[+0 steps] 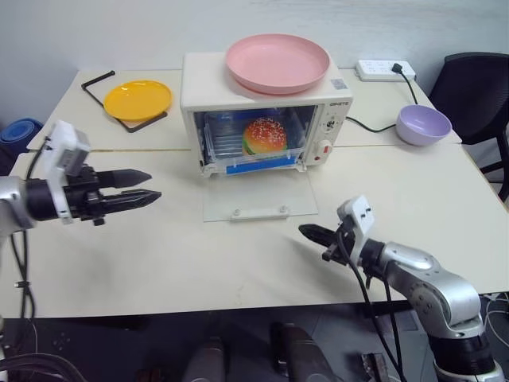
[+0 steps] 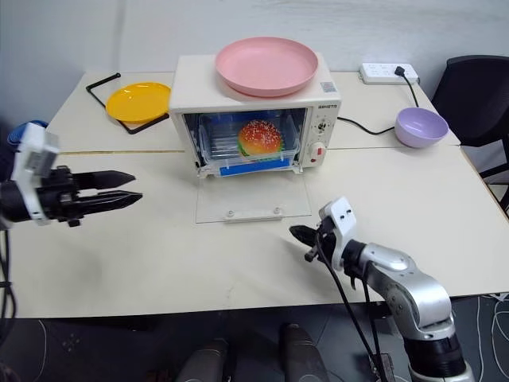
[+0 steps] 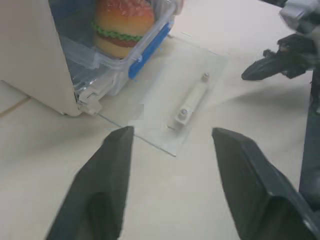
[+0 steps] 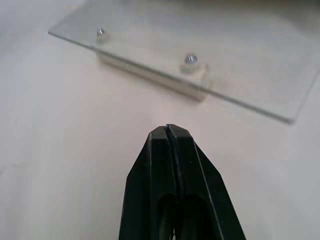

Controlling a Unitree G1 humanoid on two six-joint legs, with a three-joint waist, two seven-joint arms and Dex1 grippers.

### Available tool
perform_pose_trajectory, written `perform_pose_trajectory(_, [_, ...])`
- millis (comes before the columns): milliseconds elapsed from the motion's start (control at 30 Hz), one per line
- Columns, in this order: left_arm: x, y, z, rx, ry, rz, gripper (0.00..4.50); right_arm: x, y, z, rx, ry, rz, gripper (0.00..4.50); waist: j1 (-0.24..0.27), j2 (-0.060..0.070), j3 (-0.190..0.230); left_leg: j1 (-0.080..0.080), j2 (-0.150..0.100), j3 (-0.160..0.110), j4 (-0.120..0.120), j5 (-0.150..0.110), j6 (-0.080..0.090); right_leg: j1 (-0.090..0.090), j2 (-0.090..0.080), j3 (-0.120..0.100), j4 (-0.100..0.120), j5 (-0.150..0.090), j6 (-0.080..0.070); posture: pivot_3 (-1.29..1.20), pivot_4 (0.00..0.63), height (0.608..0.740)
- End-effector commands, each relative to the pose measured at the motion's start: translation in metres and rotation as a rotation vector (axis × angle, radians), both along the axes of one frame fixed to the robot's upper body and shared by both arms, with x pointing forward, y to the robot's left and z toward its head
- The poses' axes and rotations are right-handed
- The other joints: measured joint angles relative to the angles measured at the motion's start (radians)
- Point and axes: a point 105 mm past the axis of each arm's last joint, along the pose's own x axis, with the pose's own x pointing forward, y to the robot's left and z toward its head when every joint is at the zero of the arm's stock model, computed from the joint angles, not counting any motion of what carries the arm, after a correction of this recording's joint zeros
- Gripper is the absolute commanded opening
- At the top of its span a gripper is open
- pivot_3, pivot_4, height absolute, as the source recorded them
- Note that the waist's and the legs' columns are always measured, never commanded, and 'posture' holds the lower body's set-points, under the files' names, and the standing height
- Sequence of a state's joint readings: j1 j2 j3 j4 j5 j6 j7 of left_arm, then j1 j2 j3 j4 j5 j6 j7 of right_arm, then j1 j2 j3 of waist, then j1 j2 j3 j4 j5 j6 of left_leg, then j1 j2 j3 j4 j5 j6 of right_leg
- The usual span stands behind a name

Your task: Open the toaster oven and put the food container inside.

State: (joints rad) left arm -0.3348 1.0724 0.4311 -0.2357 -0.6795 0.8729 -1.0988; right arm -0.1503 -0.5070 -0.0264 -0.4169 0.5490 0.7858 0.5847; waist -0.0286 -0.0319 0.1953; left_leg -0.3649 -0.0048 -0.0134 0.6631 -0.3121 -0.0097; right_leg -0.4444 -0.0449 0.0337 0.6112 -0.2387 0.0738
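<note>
The cream-white toaster oven (image 1: 328,119) stands at the middle back of the table. Its glass door (image 1: 258,195) lies open, flat on the tabletop, with the white bar handle (image 1: 260,212) at its near edge. The clear food container (image 1: 254,139) with blue clips and a hamburger in it sits inside the oven cavity. My left gripper (image 1: 153,185) hovers open and empty to the left of the door, pointing toward it. My right gripper (image 1: 304,231) is shut with nothing in it, just off the door's near right corner. In the right wrist view the right gripper (image 4: 167,127) sits just short of the handle (image 4: 150,67).
A pink plate (image 1: 277,62) rests on top of the oven. A yellow plate (image 1: 137,99) on a black wire stand is at the back left. A purple bowl (image 1: 423,123) and a power strip (image 1: 384,70) with a cable are at the back right, beside a black chair (image 1: 477,87).
</note>
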Motion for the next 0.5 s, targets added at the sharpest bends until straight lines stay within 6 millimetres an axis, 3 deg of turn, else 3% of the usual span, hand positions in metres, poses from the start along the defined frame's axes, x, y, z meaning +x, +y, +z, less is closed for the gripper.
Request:
perform_pose_trajectory(33, [-0.012,-0.001,0.011,0.019,-0.023,-0.041,3.77,0.007,-0.004,-0.005,-0.007,-0.009,-0.042,0.00,0.000,0.000,0.000,0.000,0.000,0.000,0.000,0.000,0.000,0.000,0.001,0.000,0.000,0.000,0.000,0.00,0.150,0.740])
perform_pose_trajectory(133, [-0.012,0.002,0.012,0.038,-0.038,-0.026,4.49,0.017,-0.003,-0.017,-0.003,-0.002,-0.076,0.00,-0.002,-0.001,0.000,-0.001,0.001,0.000,0.000,0.000,0.000,0.000,0.002,0.000,0.000,0.000,0.000,0.00,0.150,0.740])
perform_pose_trajectory(300, [-0.010,0.004,0.012,0.063,-0.063,-0.003,4.49,0.042,-0.001,-0.017,0.009,-0.052,-0.128,0.00,-0.005,-0.001,0.000,0.000,0.001,0.001,-0.001,0.000,0.000,-0.001,0.002,0.000,0.001,0.000,0.000,0.00,0.150,0.740])
perform_pose_trajectory(500, [-0.007,0.007,0.013,0.063,-0.082,0.018,4.49,0.059,-0.005,0.029,0.084,-0.156,-0.104,0.00,-0.003,0.000,0.000,-0.001,0.001,0.000,0.000,0.000,-0.001,-0.002,0.001,0.000,0.002,0.000,0.000,0.00,0.150,0.740])
